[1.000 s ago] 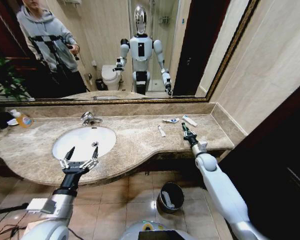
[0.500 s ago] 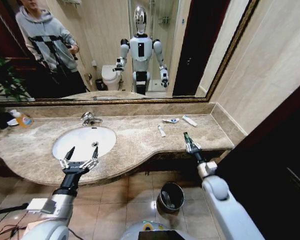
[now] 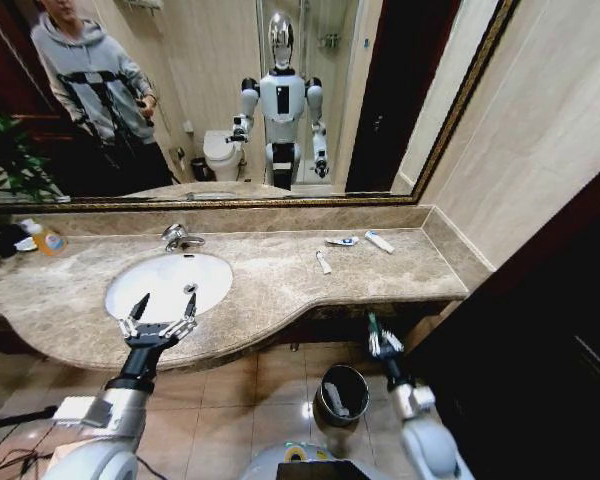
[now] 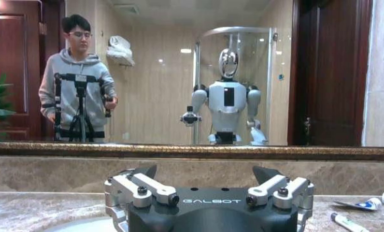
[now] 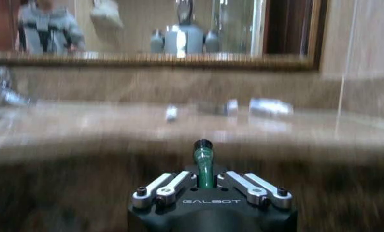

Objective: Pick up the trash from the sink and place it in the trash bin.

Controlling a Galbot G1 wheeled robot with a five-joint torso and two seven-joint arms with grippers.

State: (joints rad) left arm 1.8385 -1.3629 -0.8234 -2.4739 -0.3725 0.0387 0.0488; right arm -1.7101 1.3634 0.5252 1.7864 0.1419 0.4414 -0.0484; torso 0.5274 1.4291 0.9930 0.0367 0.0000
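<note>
In the head view the right end effector (image 3: 381, 343) hangs below the front edge of the bench (image 3: 280, 285), out over the tiled floor and just beside the bin (image 3: 341, 393), a little above and to the right of its rim. That view shows a thin green piece standing up out of the fingers but not what it is. The right wrist view gives the closer look: the fingers are pressed together on a green tube (image 5: 203, 164) with a dark cap, which sticks straight out from between them toward the bench front.

Three pieces of trash lie on the bench to the right of the sink (image 3: 168, 283): a white tube (image 3: 323, 262) nearest the basin, a sachet (image 3: 341, 241) with blue marking behind it, and a second white tube (image 3: 379, 241) near the back wall. The right wrist view shows them as blurred pale shapes on the marble.

The left end effector (image 3: 163, 306) hovers at the front rim of the sink, fingers spread and holding nothing. The left wrist view shows the two spread fingers against the back wall below the mirror, with the sachet (image 4: 363, 204) and a tube (image 4: 345, 223) off to one side. Something pale lies inside the bin; I cannot tell what.
</note>
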